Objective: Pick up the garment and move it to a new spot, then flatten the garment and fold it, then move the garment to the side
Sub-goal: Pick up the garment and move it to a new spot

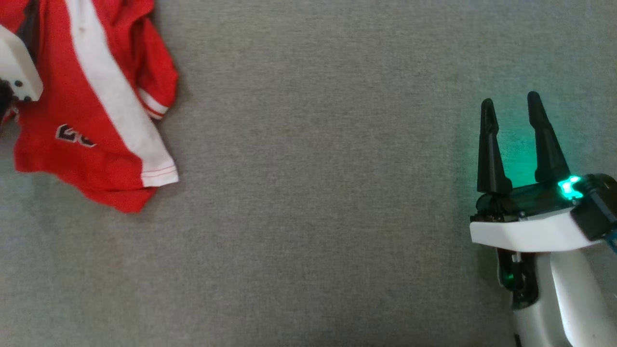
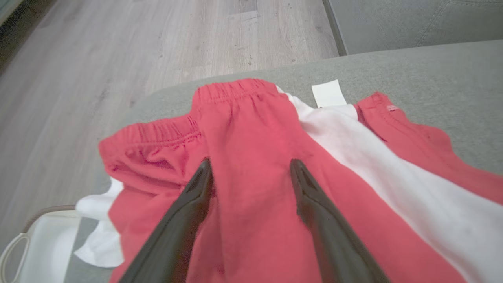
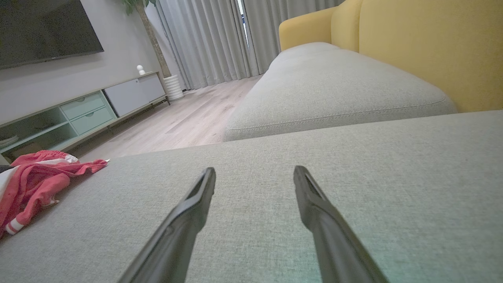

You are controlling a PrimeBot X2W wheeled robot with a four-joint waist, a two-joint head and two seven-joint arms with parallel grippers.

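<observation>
Shorts (image 1: 53,96) lie crumpled at the sofa cushion's (image 1: 308,217) left edge. Left pincer (image 2: 249,167) hangs spread wide over them; it should sink and pinch one thick fold. Right pincer (image 1: 510,100), also spread, hovers well apart.

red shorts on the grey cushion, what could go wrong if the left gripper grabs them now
1. The shorts lie bunched in folds under the open left gripper, so a pinch may catch only one layer and lift them twisted.
2. They sit near the edge of the cushion with the floor beyond; a drag could slide them off.
</observation>
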